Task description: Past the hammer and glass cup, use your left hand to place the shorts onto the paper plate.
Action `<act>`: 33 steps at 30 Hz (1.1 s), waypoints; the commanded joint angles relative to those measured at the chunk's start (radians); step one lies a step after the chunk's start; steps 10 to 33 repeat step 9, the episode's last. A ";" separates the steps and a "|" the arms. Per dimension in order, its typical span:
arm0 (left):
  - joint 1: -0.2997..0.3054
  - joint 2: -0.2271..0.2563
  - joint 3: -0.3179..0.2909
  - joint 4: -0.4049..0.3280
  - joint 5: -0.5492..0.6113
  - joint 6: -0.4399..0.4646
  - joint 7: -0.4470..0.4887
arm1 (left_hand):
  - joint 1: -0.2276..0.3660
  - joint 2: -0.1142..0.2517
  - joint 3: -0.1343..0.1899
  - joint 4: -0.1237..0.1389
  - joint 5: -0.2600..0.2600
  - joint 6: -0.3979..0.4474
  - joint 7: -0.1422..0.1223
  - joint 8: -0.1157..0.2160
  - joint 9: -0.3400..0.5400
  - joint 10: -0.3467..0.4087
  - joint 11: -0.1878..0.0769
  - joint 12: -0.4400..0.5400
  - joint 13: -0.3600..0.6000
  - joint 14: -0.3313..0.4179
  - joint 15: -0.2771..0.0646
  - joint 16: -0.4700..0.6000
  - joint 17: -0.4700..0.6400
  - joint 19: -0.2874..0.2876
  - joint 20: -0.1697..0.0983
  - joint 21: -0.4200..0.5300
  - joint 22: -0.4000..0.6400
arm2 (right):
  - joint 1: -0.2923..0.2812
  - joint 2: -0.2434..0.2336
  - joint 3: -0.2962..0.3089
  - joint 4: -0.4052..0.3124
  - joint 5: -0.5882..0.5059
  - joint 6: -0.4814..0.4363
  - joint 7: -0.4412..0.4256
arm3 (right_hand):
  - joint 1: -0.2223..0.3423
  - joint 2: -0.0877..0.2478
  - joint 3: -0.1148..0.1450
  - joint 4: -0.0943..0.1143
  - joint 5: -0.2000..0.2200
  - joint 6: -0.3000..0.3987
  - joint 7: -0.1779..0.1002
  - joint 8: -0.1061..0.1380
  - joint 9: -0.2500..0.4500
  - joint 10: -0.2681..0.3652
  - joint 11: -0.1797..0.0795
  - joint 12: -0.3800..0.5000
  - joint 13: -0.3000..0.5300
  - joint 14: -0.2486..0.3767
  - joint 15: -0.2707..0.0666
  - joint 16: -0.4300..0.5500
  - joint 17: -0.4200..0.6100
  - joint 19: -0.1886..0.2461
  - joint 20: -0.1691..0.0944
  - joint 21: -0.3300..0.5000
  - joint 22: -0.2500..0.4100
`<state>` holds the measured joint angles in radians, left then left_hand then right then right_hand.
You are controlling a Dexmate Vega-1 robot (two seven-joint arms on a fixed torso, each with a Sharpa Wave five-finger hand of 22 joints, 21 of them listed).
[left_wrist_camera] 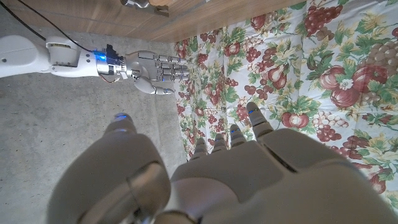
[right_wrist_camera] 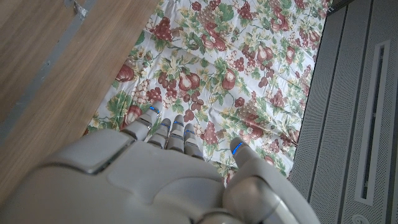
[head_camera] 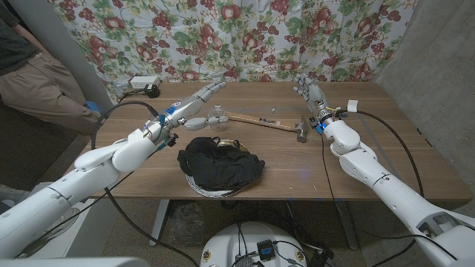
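Note:
Black shorts [head_camera: 220, 165] lie bunched on the paper plate [head_camera: 211, 191], whose white rim peeks out at the front, near the table's front middle. Behind them stand a small glass cup [head_camera: 217, 113] and a wooden-handled hammer [head_camera: 263, 122], its metal head to the right. My left hand [head_camera: 196, 101] hovers above the table behind and left of the shorts, fingers stretched out and apart, holding nothing. In its own wrist view my left hand [left_wrist_camera: 205, 177] points at the curtain. My right hand [head_camera: 309, 90] is raised at the back right, fingers straight, empty; it also appears across the left wrist view as right hand [left_wrist_camera: 152, 70].
A floral curtain [head_camera: 245, 30] hangs behind the wooden table [head_camera: 371, 156]. A white power strip [head_camera: 143, 83] lies at the back left corner. A person [head_camera: 37, 74] sits beyond the table's left side. A grey wall [head_camera: 438, 67] stands to the right.

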<state>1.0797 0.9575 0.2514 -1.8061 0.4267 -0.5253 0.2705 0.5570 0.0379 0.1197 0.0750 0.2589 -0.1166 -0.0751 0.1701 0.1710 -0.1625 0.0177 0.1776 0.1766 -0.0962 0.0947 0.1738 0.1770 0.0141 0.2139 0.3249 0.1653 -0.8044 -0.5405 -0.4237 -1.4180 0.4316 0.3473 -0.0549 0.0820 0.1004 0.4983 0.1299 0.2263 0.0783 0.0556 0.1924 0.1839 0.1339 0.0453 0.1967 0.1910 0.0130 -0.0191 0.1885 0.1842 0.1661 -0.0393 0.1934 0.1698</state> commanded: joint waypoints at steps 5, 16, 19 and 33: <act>-0.028 -0.018 0.001 0.071 -0.054 -0.072 -0.025 | -0.010 0.000 0.000 0.004 0.008 -0.004 0.005 0.006 0.004 -0.011 0.008 0.006 0.004 -0.008 -0.001 0.005 0.000 -0.007 0.000 -0.006 0.004 | -0.052 -0.016 0.021 -0.068 -0.020 -0.024 -0.070 | -0.008 0.023 -0.002 0.000 0.003 0.005 0.006 0.002 0.003 0.007 0.009 0.003 0.003 0.005 -0.003 0.002 0.001 -0.001 -0.043 0.002 0.002; -0.031 -0.023 -0.001 0.054 -0.030 -0.052 -0.027 | -0.011 0.000 -0.002 0.004 0.009 -0.006 0.008 0.007 0.004 -0.012 0.011 0.007 0.004 -0.008 0.000 0.006 -0.001 -0.006 0.000 -0.009 0.004 | -0.048 -0.011 0.024 -0.055 -0.013 -0.012 -0.062 | -0.008 0.024 -0.002 0.001 0.003 0.006 0.005 0.002 0.003 0.006 0.007 0.002 0.003 0.006 -0.004 0.002 0.001 -0.001 -0.044 0.002 0.002; -0.031 -0.023 -0.001 0.054 -0.030 -0.052 -0.027 | -0.011 0.000 -0.002 0.004 0.009 -0.006 0.008 0.007 0.004 -0.012 0.011 0.007 0.004 -0.008 0.000 0.006 -0.001 -0.006 0.000 -0.009 0.004 | -0.048 -0.011 0.024 -0.055 -0.013 -0.012 -0.062 | -0.008 0.024 -0.002 0.001 0.003 0.006 0.005 0.002 0.003 0.006 0.007 0.002 0.003 0.006 -0.004 0.002 0.001 -0.001 -0.044 0.002 0.002; -0.031 -0.023 -0.001 0.054 -0.030 -0.052 -0.027 | -0.011 0.000 -0.002 0.004 0.009 -0.006 0.008 0.007 0.004 -0.012 0.011 0.007 0.004 -0.008 0.000 0.006 -0.001 -0.006 0.000 -0.009 0.004 | -0.048 -0.011 0.024 -0.055 -0.013 -0.012 -0.062 | -0.008 0.024 -0.002 0.001 0.003 0.006 0.005 0.002 0.003 0.006 0.007 0.002 0.003 0.006 -0.004 0.002 0.001 -0.001 -0.044 0.002 0.002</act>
